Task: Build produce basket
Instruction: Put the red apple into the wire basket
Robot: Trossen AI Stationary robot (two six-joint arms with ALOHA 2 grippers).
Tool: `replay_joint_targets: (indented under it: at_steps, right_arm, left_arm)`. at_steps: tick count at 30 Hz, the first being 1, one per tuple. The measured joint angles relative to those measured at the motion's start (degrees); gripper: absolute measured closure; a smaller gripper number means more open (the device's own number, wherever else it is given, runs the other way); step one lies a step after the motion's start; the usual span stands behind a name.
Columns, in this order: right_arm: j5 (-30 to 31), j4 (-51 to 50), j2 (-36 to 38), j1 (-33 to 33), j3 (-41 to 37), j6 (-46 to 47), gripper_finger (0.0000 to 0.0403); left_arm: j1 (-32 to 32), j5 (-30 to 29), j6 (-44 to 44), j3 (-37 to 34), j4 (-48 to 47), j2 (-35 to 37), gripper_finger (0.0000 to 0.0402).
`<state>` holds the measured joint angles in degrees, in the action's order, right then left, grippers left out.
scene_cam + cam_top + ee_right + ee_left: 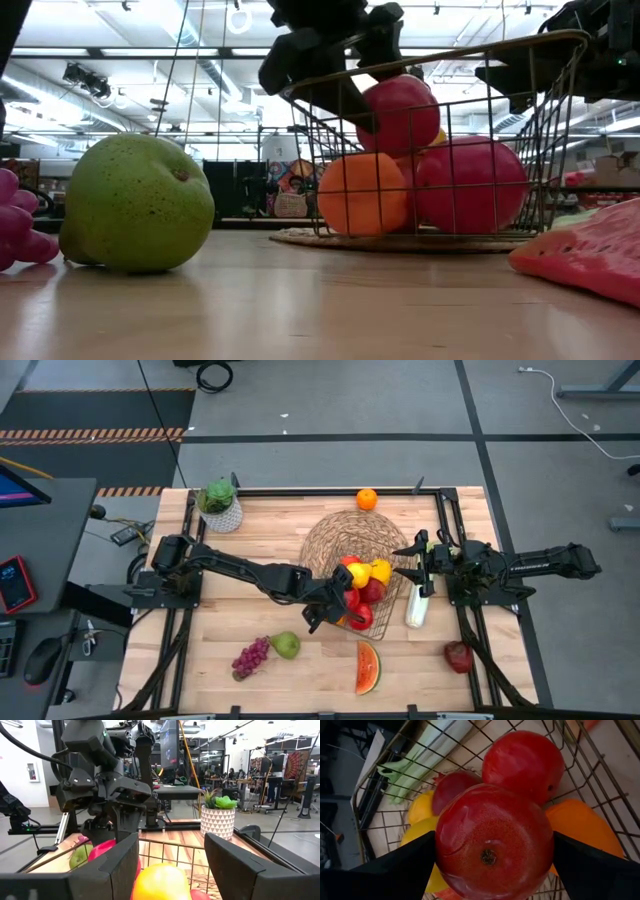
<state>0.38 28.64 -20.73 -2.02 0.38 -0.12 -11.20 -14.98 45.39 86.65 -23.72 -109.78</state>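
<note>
The wire basket (388, 628) stands on a round woven mat (330, 535) and holds red apples, an orange (580, 830) and yellow pieces (378, 571). My left gripper (338, 610) reaches slanting down into it from the table's left and is shut on a red apple (492, 845). My right gripper (412, 560) waits at the basket's right side, open, with nothing between its fingers (172, 852). A celery stalk (415, 607) lies right of the basket. A pear (286, 645), grapes (250, 657), a watermelon slice (368, 667) and another red apple (459, 656) lie near the front edge. My left gripper pinches the red apple by its two opposite sides (442, 855) between the two fingers. The apple's dimple (488, 856) faces the wrist. The fingers come slanting down from the table's left, over the basket's rim. Whether the apple rests on the fruit under it, I cannot tell.
A loose orange (367, 499) sits at the far edge. A leafy plant in a white pot (220, 508) stands at the far left corner. Dark rails (450, 510) border the wooden table.
</note>
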Motion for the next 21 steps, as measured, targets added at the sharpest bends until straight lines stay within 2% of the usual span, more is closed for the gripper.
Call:
replay_joint_targets:
  at_steps: [9, 21]
  right_arm:
    - [0.00, 0.00, 0.00, 0.00, -0.01, 0.00, 0.0172]
    - [0.00, 0.00, 0.00, 0.00, -0.01, 0.00, 0.0172]
  left_arm:
    - [-0.12, 0.42, -0.27, 0.00, 2.99, 0.00, 0.0035]
    - [0.10, 2.14, -8.62, 0.00, 6.24, 0.00, 0.0035]
